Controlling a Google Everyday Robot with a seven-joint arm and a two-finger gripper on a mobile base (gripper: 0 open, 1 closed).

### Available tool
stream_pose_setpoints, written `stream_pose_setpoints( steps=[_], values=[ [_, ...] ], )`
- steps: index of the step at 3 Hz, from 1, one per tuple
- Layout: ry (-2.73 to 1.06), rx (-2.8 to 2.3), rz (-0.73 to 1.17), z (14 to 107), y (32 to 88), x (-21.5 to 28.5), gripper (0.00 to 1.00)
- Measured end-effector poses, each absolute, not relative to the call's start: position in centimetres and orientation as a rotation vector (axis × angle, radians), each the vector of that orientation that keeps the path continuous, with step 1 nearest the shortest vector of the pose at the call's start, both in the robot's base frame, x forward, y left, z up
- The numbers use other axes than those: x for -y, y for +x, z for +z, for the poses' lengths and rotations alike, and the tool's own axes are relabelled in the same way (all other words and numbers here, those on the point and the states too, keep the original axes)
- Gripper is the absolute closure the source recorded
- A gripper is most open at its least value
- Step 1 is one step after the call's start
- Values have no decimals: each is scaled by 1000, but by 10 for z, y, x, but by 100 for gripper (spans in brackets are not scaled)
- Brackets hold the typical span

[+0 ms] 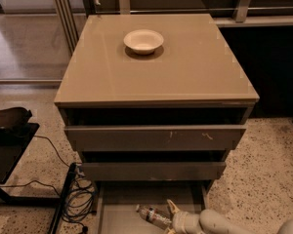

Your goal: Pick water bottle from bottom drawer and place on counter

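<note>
The water bottle (pixel 153 216), small and clear with a dark label band, lies on its side on the grey floor of the pulled-out bottom drawer (pixel 122 213). My gripper (pixel 167 220) comes in from the lower right, low in the drawer, at the bottle's right end. It is open, with its upper finger (pixel 172 208) just above and right of the bottle; the lower finger is cut off by the frame's bottom edge. The glossy taupe counter (pixel 185 77) tops the cabinet above.
A white bowl (pixel 143 40) sits at the back middle of the counter. The two upper drawers (pixel 154 138) stand slightly pulled out and overhang the bottom drawer. Black cables (pixel 80 199) and a dark stand (pixel 10 140) are on the floor to the left.
</note>
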State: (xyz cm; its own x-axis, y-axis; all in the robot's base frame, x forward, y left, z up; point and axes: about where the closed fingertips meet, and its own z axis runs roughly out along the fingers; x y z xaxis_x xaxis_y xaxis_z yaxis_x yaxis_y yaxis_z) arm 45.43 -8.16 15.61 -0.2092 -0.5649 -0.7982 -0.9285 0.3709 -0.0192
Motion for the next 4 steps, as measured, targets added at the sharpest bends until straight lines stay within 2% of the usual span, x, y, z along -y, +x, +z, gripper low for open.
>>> stream_pose_setpoints(
  steps=[1, 2, 4],
  values=[
    [-1336, -1924, 592, 130, 458, 73, 0],
    [-1340, -1923, 592, 129, 459, 71, 19],
    [-1340, -1923, 592, 129, 459, 71, 65]
  ],
)
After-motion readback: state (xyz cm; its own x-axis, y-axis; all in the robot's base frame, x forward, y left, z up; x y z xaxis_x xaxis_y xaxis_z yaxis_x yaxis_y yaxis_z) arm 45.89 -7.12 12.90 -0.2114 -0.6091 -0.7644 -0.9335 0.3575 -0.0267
